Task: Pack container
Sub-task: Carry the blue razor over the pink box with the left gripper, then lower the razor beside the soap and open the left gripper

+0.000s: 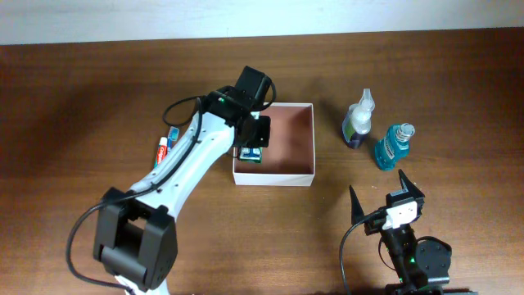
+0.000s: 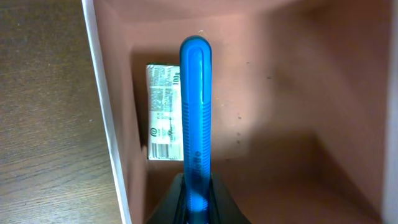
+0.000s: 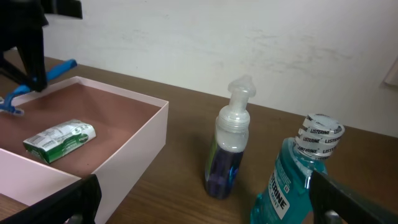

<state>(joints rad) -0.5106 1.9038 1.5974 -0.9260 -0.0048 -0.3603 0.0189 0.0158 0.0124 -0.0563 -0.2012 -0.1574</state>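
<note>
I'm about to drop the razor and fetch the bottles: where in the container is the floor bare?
Bare floor in the container: its middle and the whole half toward the mouthwash bottle, between far and near walls. Crowded: the near corner on the toothpaste side, where the packet lies and the left end effector holds the blue razor beside it.

Overhead is evenly lit and sharp. Left wrist view is dim: container (image 2: pixel 280 74) shadowed lower right, razor (image 2: pixel 198 112) blurred at the bottom.
</note>
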